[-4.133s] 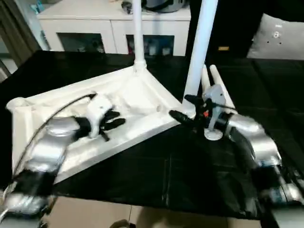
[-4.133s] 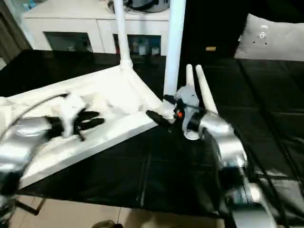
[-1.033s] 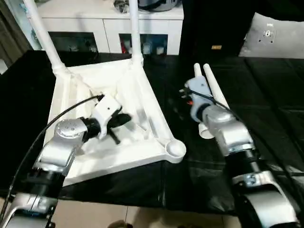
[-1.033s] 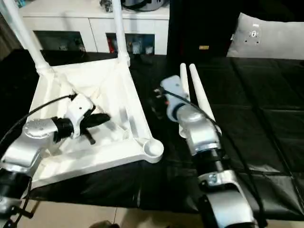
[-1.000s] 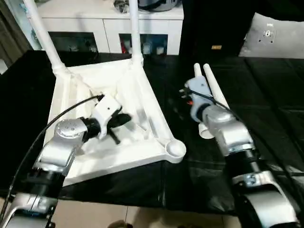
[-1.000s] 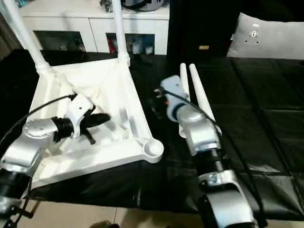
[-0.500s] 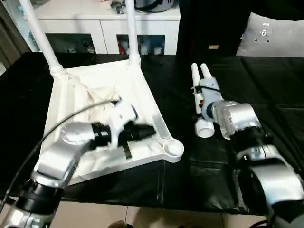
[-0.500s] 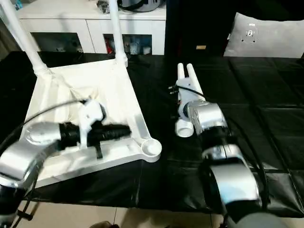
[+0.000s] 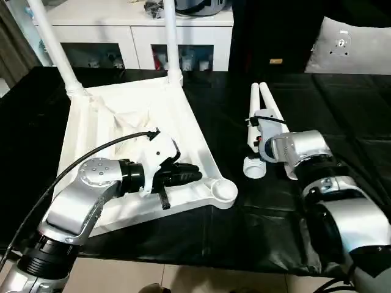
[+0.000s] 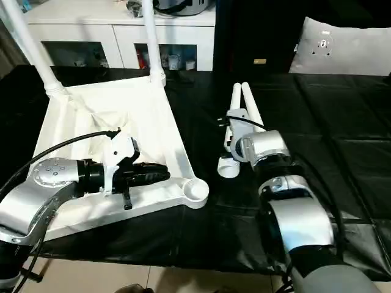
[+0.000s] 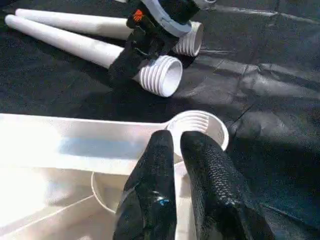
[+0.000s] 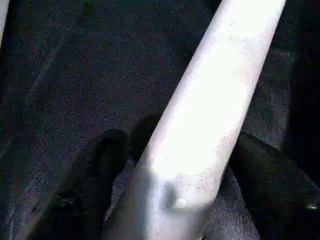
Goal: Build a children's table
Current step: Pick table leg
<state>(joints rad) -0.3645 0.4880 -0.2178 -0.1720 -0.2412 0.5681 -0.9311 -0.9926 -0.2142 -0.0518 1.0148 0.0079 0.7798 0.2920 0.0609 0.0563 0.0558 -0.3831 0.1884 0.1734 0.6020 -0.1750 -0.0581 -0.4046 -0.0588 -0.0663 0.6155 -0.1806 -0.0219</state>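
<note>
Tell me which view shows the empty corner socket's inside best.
The left wrist view: the empty corner socket sits close ahead of the left gripper, its inner threading visible. Both eye views show it from above as a small round cup at the tabletop's near corner.

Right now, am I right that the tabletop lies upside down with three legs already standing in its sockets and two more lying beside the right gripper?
Not quite: two legs stand in the tabletop, not three, one leg at the far left corner and another at the far right, as the left eye view shows. The near socket is empty. Two loose legs do lie by the right gripper.
</note>
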